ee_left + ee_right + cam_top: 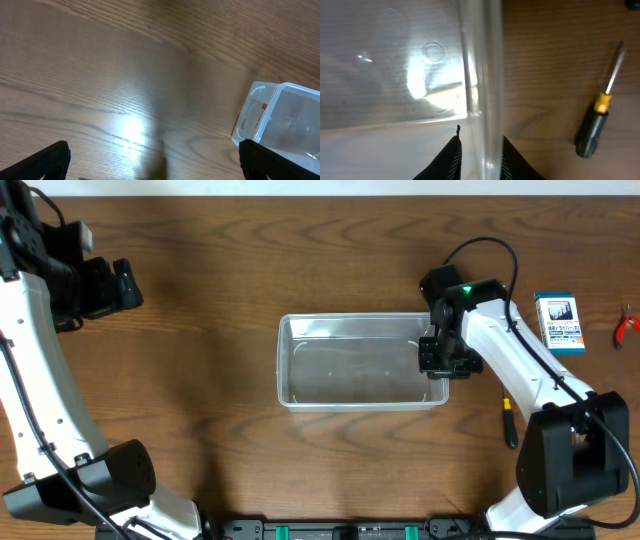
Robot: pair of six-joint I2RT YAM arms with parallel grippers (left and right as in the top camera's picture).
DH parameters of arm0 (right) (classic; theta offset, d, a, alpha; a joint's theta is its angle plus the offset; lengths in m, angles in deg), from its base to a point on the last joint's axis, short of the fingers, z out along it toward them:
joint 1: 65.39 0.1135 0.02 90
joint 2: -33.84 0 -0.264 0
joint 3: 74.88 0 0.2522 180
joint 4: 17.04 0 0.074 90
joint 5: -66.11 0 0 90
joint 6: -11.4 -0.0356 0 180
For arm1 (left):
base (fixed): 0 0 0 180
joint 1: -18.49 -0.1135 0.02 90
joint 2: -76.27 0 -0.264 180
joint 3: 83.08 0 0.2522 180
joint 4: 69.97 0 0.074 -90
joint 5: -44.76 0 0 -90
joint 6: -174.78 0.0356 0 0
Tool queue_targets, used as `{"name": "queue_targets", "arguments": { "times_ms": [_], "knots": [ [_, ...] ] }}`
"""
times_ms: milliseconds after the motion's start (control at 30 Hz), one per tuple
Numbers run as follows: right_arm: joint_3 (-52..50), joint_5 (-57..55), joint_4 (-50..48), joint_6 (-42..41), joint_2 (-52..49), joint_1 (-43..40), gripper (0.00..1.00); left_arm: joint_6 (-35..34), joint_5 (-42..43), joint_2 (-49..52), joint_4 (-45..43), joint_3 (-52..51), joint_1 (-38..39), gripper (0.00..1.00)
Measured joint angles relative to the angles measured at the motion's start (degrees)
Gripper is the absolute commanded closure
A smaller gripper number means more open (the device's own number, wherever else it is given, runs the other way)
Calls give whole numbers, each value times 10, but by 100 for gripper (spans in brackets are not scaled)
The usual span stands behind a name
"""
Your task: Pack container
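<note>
Container (280, 115): far end cut off by the left wrist view's right edge; the red-and-white label (255, 116) on its wall is too small to read. Left gripper (153, 147): only two dark fingertips (50, 161) show, cropped at the bottom corners; a greenish smear (159, 167) between them is too blurred to name. Right gripper (480, 150): fingers (451, 160) cut by the bottom edge. Red-handled tool (627, 327), probably pliers: partly beyond the overhead view's right edge. Screwdriver (510, 425): shaft lost at the right arm (520, 350) from overhead. Blue-and-white box (559, 323): print illegible.
</note>
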Motion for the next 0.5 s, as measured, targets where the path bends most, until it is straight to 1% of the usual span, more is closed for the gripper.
{"name": "queue_targets", "arguments": {
  "times_ms": [300,400,500],
  "knots": [
    [2,28,-34,0,0,0,69,0,0,0,0,0,0,2],
    [17,31,-33,0,0,0,68,0,0,0,0,0,0,2],
    [45,35,-31,0,0,0,69,0,0,0,0,0,0,2]
  ]
}}
